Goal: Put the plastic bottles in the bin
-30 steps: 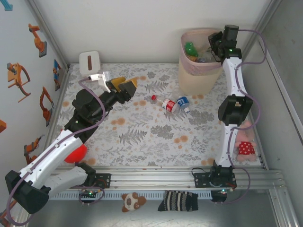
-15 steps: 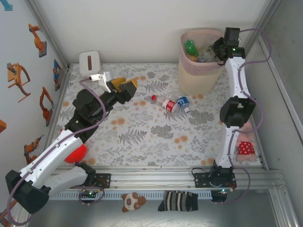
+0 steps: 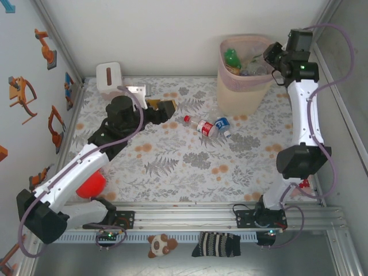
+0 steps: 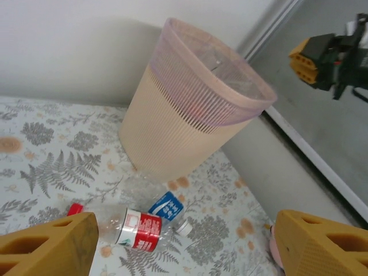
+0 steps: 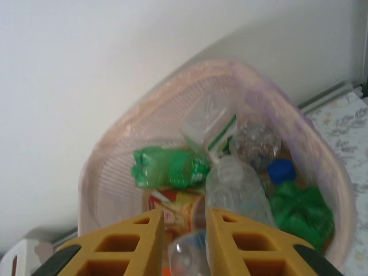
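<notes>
Two plastic bottles lie on the floral cloth, one red-labelled (image 3: 204,127) (image 4: 135,228), one blue-labelled (image 3: 222,125) (image 4: 167,206), touching each other. My left gripper (image 3: 164,107) (image 4: 184,250) is open just left of them, jaws wide, nothing between. The bin (image 3: 244,86) (image 4: 172,126) (image 5: 109,167) stands at the back right and holds several bottles, green (image 5: 169,167) and clear (image 5: 238,190). My right gripper (image 3: 278,57) (image 5: 184,241) hovers over the bin's right rim, nearly shut, holding nothing.
A white tissue box (image 3: 108,76) sits at the back left corner. A red ball (image 3: 91,185) lies under my left arm. A pink plush toy (image 3: 298,179) rests by the right wall. A striped sock (image 3: 216,244) and a small bear (image 3: 160,244) lie past the front rail.
My left gripper has swung right and lower, toward the two bottles, and narrowed slightly. My right arm has lifted and drawn right, from over the bin's middle to its right rim.
</notes>
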